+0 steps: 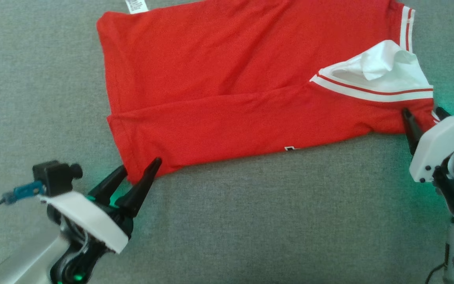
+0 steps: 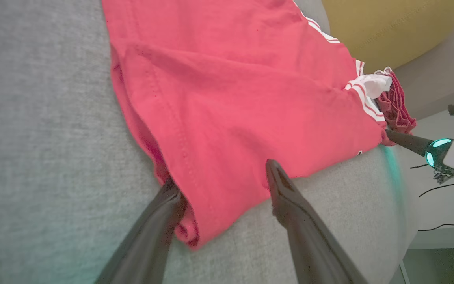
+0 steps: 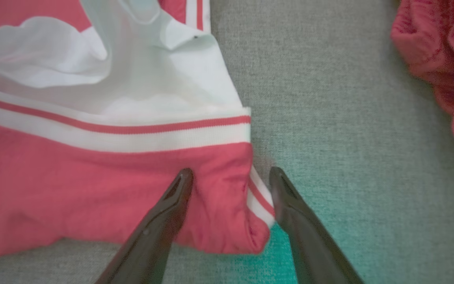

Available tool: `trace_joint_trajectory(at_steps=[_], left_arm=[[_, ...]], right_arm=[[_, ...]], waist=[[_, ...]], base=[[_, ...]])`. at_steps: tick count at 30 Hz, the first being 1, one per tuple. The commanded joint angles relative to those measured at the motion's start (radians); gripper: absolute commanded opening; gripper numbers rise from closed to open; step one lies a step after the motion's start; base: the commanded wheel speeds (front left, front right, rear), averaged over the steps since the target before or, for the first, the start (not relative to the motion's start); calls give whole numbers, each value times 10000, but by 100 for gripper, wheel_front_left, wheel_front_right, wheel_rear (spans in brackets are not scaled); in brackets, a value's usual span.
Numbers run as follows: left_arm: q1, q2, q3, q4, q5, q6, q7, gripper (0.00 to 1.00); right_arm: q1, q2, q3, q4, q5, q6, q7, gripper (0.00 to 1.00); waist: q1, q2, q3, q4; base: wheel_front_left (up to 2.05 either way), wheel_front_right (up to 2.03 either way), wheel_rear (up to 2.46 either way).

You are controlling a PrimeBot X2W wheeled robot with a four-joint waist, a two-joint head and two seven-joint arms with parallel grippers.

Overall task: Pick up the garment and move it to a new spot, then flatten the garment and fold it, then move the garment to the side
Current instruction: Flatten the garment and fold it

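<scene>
On the grey cushion [image 1: 250, 221] the shirt [image 1: 219, 79] lay folded, my left gripper [image 1: 140, 167] and right gripper [image 1: 422, 112] both spread wide at its near corners, and pinching just one layer risked undoing the fold.

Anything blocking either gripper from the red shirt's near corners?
Nothing visible. The left gripper and right gripper are both open, each with its fingers straddling a near corner of the red shirt on the grey surface. A second red cloth lies apart, beyond the collar end.
</scene>
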Motion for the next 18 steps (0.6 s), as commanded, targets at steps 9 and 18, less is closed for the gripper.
trace_joint_trajectory(at_steps=[9, 18], left_arm=[[-752, 17, -254, 448, -158, -449, 778, 0], [-269, 1540, -405, -251, -929, -656, 1482, 0]], right_arm=[[-279, -333, 964, 261, 599, 75, 592, 2], [299, -1263, 697, 111, 2067, 75, 1286, 0]], waist=[[1, 0, -39, -70], [1, 0, -1178, -120]], base=[[0, 0, 0], [0, 0, 0]])
